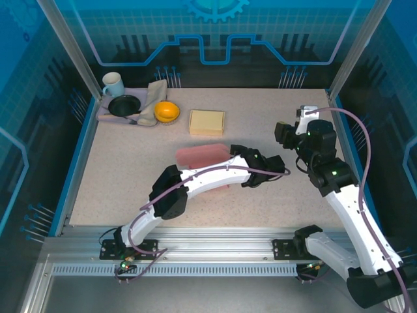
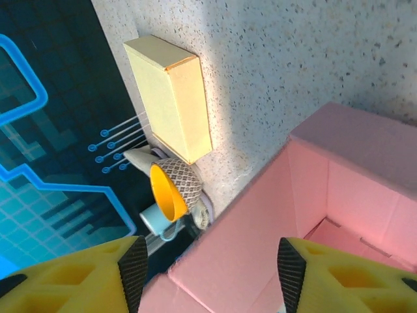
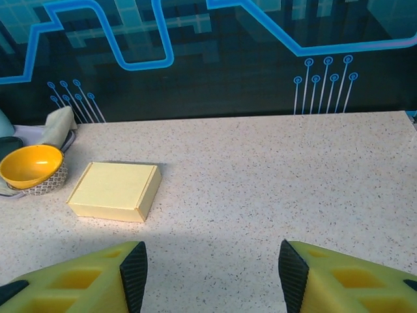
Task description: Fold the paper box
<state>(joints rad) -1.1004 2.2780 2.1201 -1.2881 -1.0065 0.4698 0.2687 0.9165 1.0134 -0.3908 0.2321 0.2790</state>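
Speckled tabletop [image 1: 130,176] carried the pink paper box [image 1: 199,155] at its centre, partly under my left arm. Its walls stood up and the interior lay open, not yet closed. I judged it light, thin card, easily crushed, and best taken by a flap edge. Left gripper [image 2: 208,261] hung spread wide over it, holding nothing; right gripper [image 3: 208,261] was likewise wide and empty.
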